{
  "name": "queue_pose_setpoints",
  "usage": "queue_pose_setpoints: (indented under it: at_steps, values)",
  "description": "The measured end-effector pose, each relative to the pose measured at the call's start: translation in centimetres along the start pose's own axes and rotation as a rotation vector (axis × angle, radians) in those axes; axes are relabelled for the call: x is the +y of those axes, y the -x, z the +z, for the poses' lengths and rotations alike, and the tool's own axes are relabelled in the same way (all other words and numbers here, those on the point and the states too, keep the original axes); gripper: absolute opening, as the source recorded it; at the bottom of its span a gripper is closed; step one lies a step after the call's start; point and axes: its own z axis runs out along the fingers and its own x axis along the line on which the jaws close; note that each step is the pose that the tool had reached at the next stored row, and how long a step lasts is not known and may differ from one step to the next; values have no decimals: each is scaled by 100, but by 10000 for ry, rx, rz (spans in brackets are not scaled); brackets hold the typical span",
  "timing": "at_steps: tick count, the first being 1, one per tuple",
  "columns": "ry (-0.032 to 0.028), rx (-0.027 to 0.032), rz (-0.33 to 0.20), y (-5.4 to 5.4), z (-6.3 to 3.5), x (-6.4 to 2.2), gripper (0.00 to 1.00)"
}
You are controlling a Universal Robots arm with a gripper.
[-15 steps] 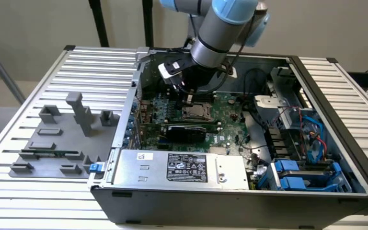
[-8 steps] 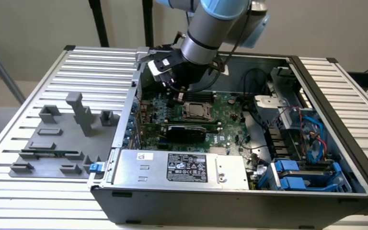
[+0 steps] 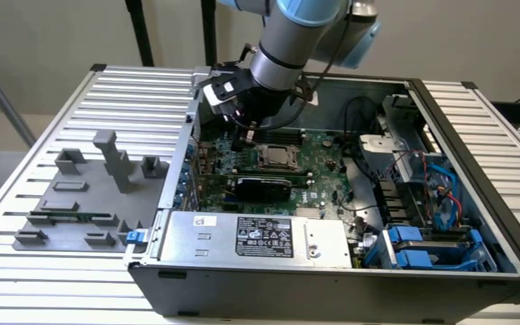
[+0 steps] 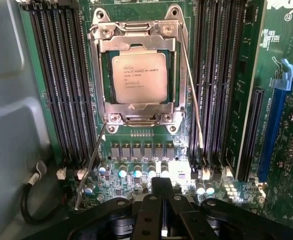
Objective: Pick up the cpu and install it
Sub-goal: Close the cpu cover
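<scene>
**Colours and Patterns: Open PC Case**

- cpu (image 4: 139, 77): pale silver top, fine dark print, thin dark rim.
- socket frame (image 4: 97, 75): bare-metal grey.
- motherboard (image 4: 281, 40): green.
- memory slots (image 4: 61, 85): black, in parallel stripes.
- long slot (image 4: 272, 125): blue.
- gripper (image 4: 161, 205): black.
- arm (image 3: 287, 57): silver-grey with pale blue caps.
- power supply (image 3: 251, 238): silver, with a black label printed in white.
- case (image 3: 332, 291): dark grey.
- table (image 3: 133, 88): pale grey, ribbed in parallel slats.
- fixture (image 3: 79, 210), the exterior view's left: plain mid grey.
- drive caddies (image 3: 418, 247), the exterior view's near right: blue.
- cables (image 3: 445, 196): red and blue.
</scene>
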Motion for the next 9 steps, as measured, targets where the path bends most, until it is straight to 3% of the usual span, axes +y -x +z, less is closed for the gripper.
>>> queue_pose_setpoints:
  at_steps: [1,5,9]
  values:
    - [-2,38,29,1,-3,-13,11]
    - [3,305,248,-2,-46,-39,11]
    - [19,523,606,-4,-100,-59,11]
